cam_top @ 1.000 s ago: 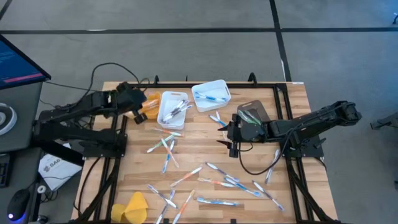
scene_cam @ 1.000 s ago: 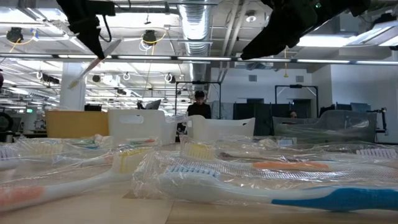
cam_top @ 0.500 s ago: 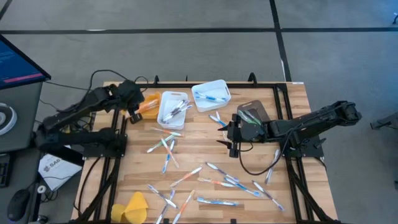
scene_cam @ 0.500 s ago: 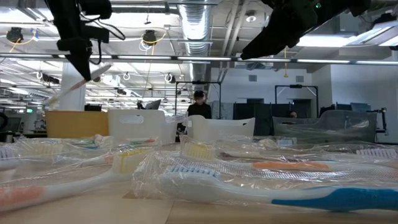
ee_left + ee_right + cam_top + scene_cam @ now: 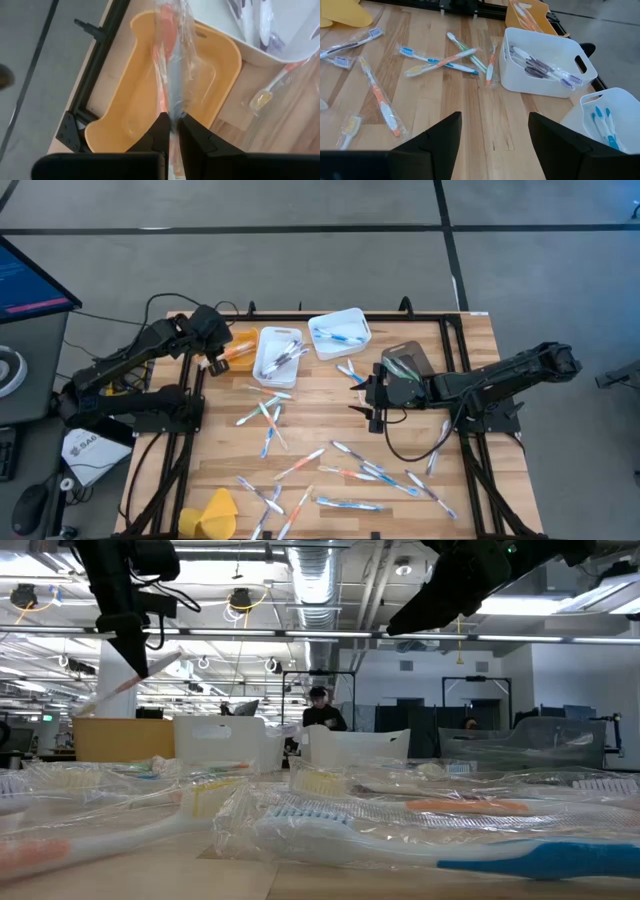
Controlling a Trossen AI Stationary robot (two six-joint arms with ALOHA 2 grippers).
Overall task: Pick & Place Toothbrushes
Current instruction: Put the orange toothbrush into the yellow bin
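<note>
Below the left gripper (image 5: 213,364) in the high view sits the orange bin (image 5: 240,346). In the left wrist view, its fingers (image 5: 161,131) clench a wrapped orange toothbrush (image 5: 170,45) above that bin: placing step; next, release. The right gripper (image 5: 492,135) waits, spread, holding nothing.

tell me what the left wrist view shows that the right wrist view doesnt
Only the left wrist view shows the left gripper with its fingers shut on a wrapped orange toothbrush, above the orange bin, where orange toothbrushes already lie. Only the right wrist view shows the right gripper open and empty, most of the loose toothbrushes on the table, and the blue-brush bin. Both show the orange bin and the white bin.
</note>
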